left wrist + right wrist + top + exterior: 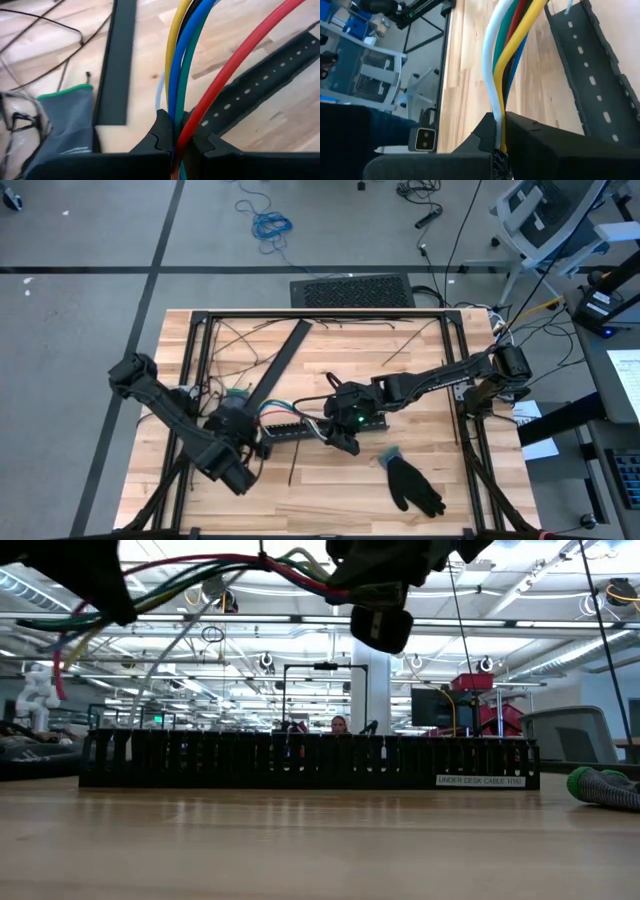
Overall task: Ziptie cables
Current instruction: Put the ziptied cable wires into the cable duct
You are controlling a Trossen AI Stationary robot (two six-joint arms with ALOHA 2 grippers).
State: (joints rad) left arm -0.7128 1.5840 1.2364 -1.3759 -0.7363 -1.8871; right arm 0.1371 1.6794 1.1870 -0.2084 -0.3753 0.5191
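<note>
The cables, a bundle of yellow, blue, green, red and white wires, hang stretched in the air above the middle of the wooden table, between the two arms. The left gripper is clamped on one end of the bundle and the right gripper is clamped on the other. Beneath them lies a black slotted strip, with a dark glove on the table's near right.
</note>
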